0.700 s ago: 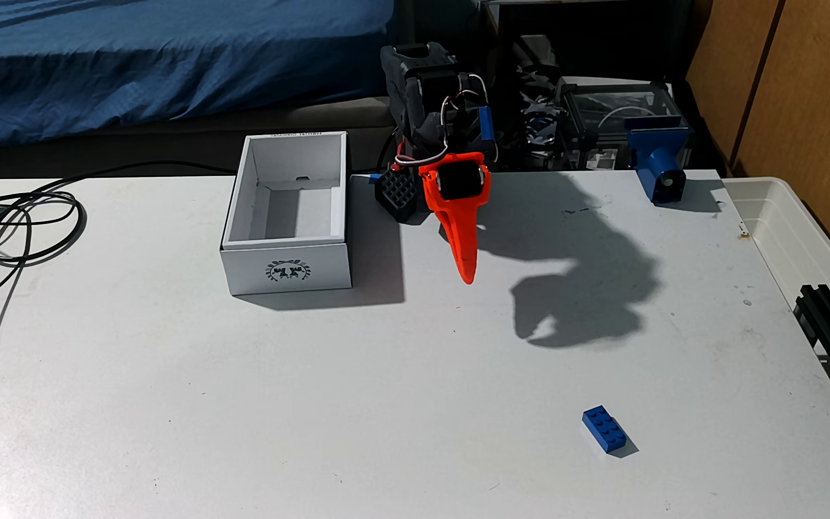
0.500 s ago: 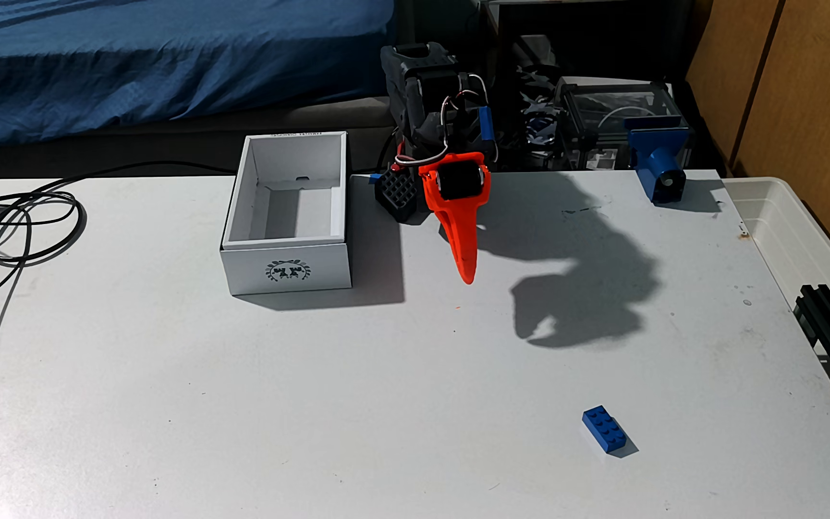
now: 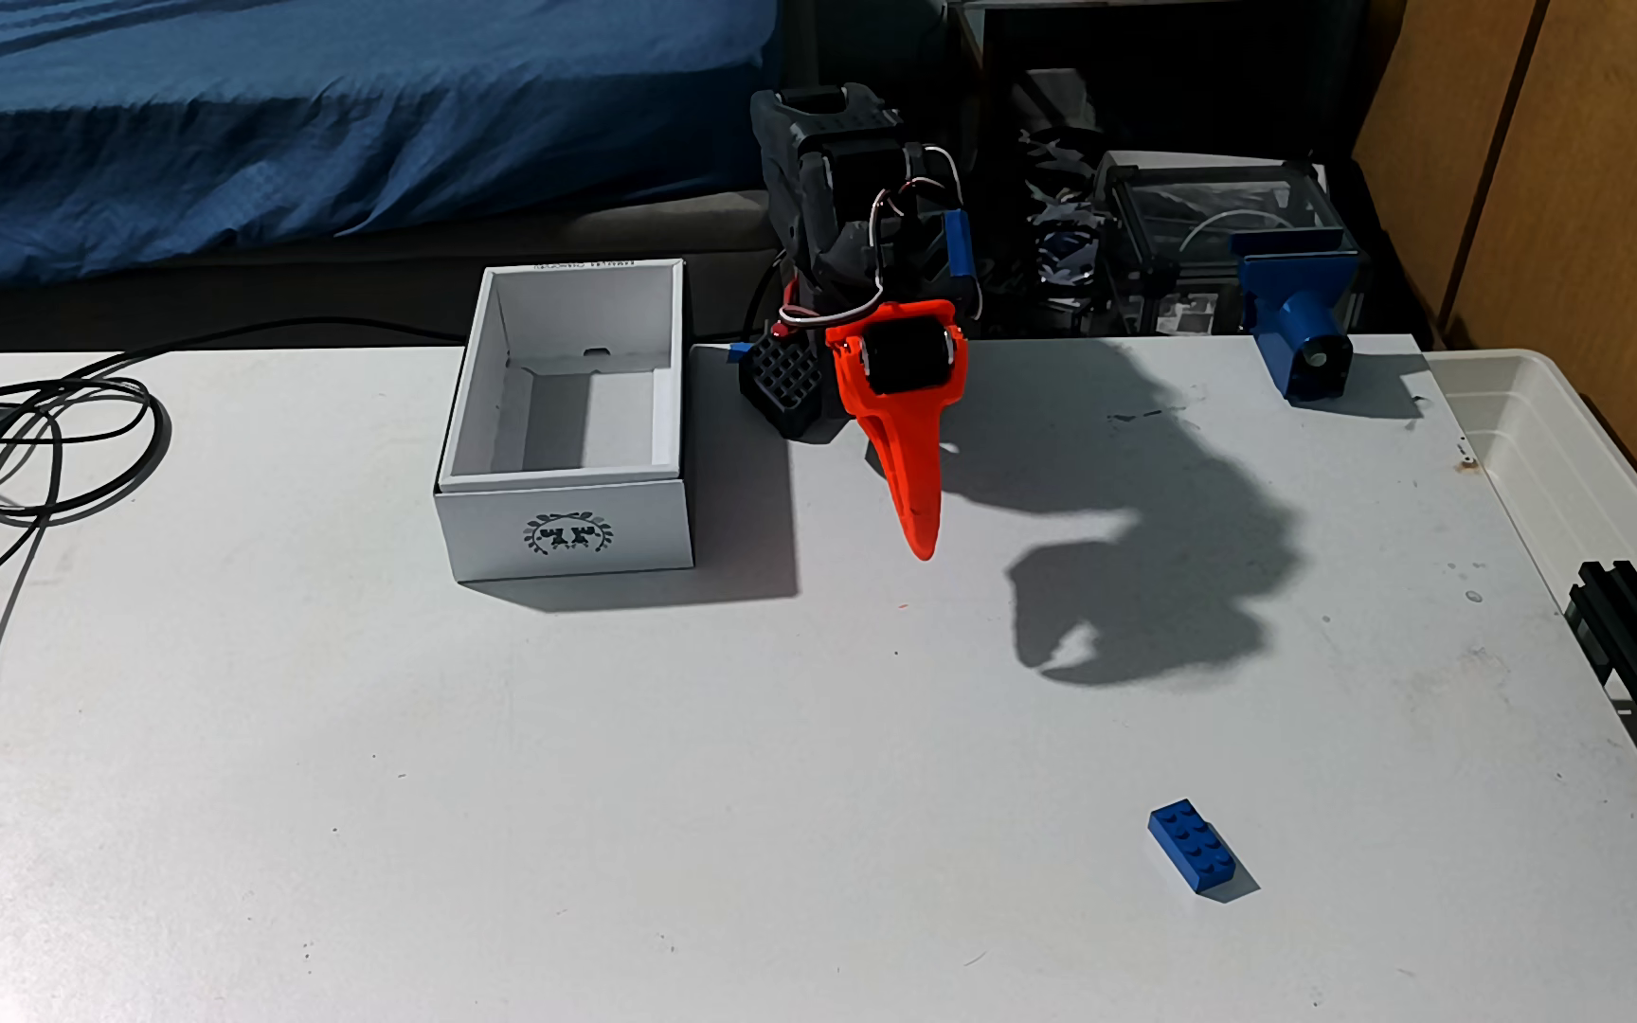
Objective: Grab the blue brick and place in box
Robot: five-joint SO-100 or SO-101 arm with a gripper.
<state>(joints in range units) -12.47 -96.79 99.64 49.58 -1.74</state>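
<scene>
Nearest to my camera, the blue brick (image 3: 1196, 846) lay flat on the white counter (image 3: 598, 787), studs up, at near right, its long side running diagonally. It sat alone, well apart from everything else.

Farther in, mid-counter, I saw the orange claw (image 3: 923, 536) hanging point-down above the surface, gripping nothing. Its fingers read as one tapered wedge from this angle, so I could not tell whether they were pressed together or slightly parted. Its shadow fell to the right.

Left of the claw stood the box (image 3: 567, 531), open-topped, wreath emblem on the near short wall, nothing visible inside. A coiled black cable (image 3: 57, 443) lay at far left.

Behind the claw rose the dark arm (image 3: 834, 187), with its base at the far counter edge. A blue cylindrical mount (image 3: 1302, 325) sat at far right, a translucent tub (image 3: 1582, 462) beside the counter's right edge. Beyond, a bed (image 3: 303, 128) with a blue cover.
</scene>
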